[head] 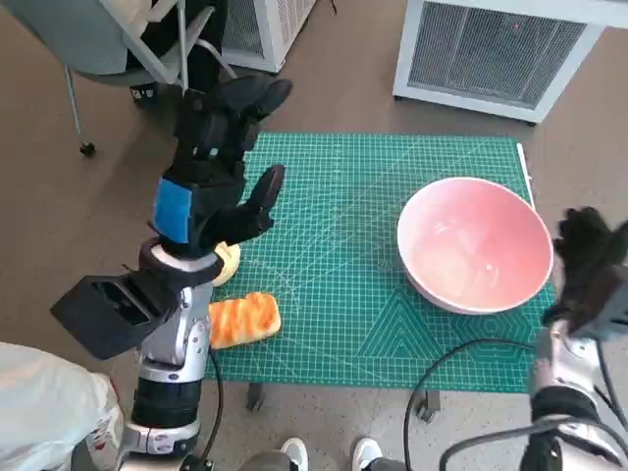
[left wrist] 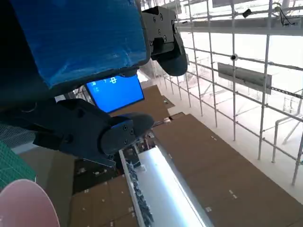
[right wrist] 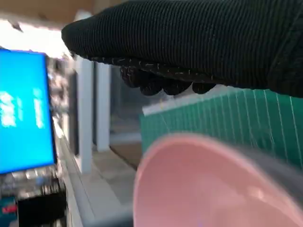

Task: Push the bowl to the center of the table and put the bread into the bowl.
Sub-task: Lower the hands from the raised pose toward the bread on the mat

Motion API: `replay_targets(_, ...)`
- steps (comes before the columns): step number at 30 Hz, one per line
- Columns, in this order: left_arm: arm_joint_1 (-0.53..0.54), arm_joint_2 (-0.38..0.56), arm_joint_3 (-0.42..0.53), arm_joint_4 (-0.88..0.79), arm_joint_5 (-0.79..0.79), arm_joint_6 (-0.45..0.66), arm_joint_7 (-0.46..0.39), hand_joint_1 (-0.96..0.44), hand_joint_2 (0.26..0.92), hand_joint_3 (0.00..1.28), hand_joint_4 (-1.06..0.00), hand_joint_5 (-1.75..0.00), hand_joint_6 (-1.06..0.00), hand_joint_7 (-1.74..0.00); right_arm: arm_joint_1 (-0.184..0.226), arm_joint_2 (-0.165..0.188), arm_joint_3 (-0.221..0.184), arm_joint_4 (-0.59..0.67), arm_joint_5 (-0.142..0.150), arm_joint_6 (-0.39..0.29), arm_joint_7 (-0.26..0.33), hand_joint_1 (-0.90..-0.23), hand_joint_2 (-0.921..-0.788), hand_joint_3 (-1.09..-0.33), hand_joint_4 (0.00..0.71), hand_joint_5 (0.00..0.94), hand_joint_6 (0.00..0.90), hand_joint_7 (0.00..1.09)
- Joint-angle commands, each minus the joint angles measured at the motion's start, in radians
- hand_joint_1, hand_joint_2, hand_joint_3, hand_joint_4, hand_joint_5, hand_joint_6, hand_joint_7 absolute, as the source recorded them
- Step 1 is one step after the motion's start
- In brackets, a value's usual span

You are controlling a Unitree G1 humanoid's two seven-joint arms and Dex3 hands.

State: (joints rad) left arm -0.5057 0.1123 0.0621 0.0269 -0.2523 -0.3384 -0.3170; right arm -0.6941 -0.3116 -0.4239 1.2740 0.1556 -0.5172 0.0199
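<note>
Both hands hold nothing; right hand (head: pixel 589 260) beside bowl (head: pixel 475 243).

A green cutting mat (head: pixel 363 285) covers my table; beyond it, a white vented cabinet (head: pixel 496 54) far right, a chair (head: pixel 118 39) far left.

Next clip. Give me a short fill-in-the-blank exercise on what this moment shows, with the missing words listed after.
1. The pink bowl sits toward the ___ side of the green mat, the robot's own.
2. Inside, the bowl is ___.
3. The bread lies on the mat near the robot's ___ arm.
4. The left hand, raised above the mat, holds ___.

Missing words: right; empty; left; nothing
</note>
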Motion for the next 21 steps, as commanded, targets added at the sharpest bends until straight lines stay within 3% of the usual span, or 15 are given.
replay_targets(1,0.013,0.010,0.006,-0.018,0.010,0.010,0.005,-0.25,0.802,0.69,0.00,-0.75,0.00,-0.98,-0.007,0.035,0.016,0.022,-0.003,0.036,0.011,-0.432,-0.921,-0.627,0.380,0.013,0.129,0.52)
replay_targets(7,0.021,0.018,0.011,-0.030,0.017,0.014,0.010,-0.26,0.800,0.69,0.00,-0.76,0.00,-0.98,-0.031,0.066,0.049,0.026,-0.023,0.046,0.011,-0.440,-0.921,-0.629,0.393,0.017,0.131,0.52)
replay_targets(21,0.053,0.029,0.018,-0.075,0.035,0.024,0.031,-0.25,0.799,0.69,0.00,-0.76,0.00,-0.98,-0.096,0.131,0.085,0.034,-0.028,0.071,0.021,-0.420,-0.921,-0.639,0.421,0.026,0.140,0.54)
